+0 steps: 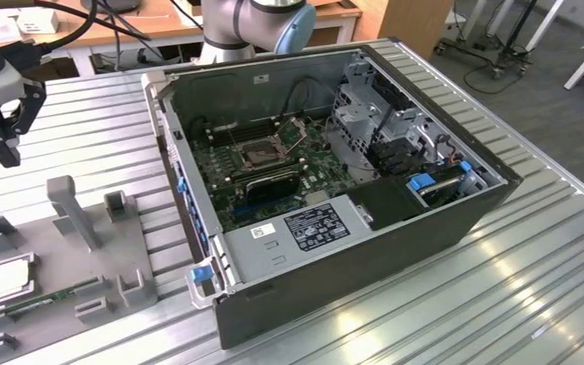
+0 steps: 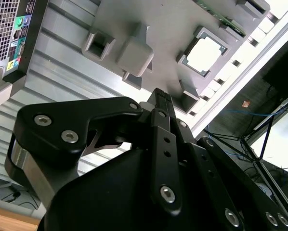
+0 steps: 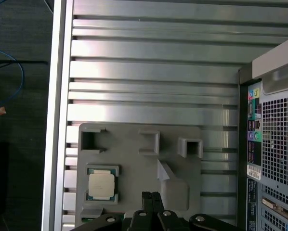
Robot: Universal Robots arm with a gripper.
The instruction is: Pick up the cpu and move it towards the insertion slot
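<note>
Slatted table (image 3: 158,72), one cpu (image 3: 101,185), one claw (image 3: 151,195)

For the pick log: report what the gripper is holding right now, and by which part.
Nothing is held. The gripper hangs above the grey tray with its fingers closed on nothing. The cpu lies in its tray pocket, apart from the gripper.

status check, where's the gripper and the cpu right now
Gripper shut, empty, above the grey fixture tray. Silvery square cpu seated in its tray pocket, untouched. Square metal-framed insertion slot on green board, nothing in the way.
</note>
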